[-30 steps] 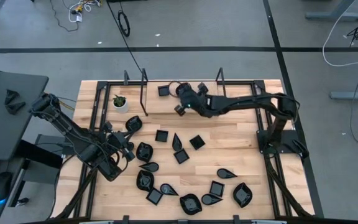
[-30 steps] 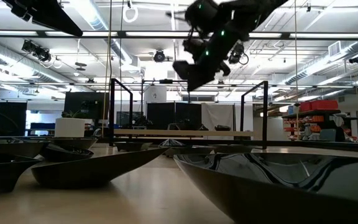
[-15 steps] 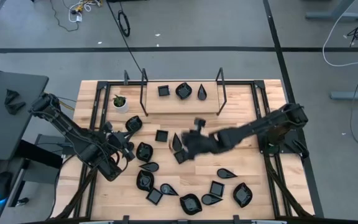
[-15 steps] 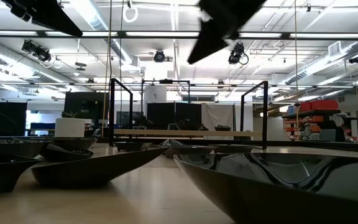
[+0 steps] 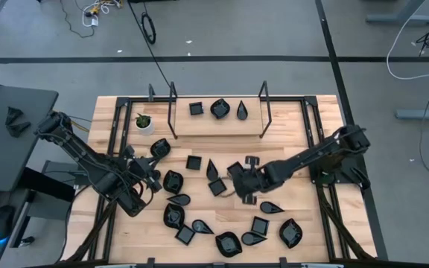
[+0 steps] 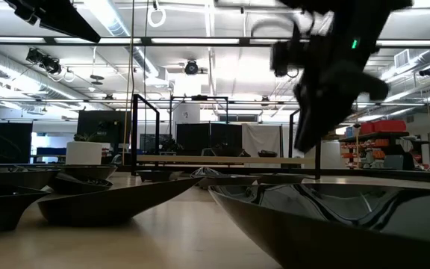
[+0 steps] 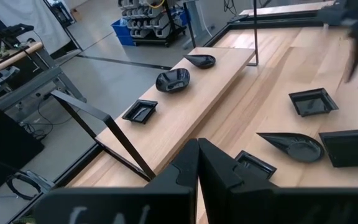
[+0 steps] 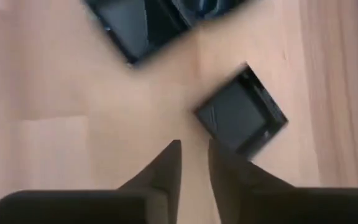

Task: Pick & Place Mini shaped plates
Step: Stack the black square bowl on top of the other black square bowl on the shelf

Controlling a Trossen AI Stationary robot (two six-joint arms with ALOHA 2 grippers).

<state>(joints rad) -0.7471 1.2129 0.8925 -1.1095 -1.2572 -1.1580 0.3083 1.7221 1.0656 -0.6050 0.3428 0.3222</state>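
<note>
Just beyond the right gripper (image 8: 194, 163), its fingers slightly parted, lies a square plate (image 8: 241, 112).

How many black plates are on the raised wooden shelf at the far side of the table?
3 on the shelf: a square plate toward the left arm's side, a rounded plate in the middle, and a teardrop plate toward the right arm's side. None seems hidden.

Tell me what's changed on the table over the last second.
The right gripper swung from the raised shelf down to the middle of the table, over the loose plates. It left a round plate and a teardrop plate showing beside the square one on the shelf. The left gripper, plant pot and other plates stayed put.
</note>
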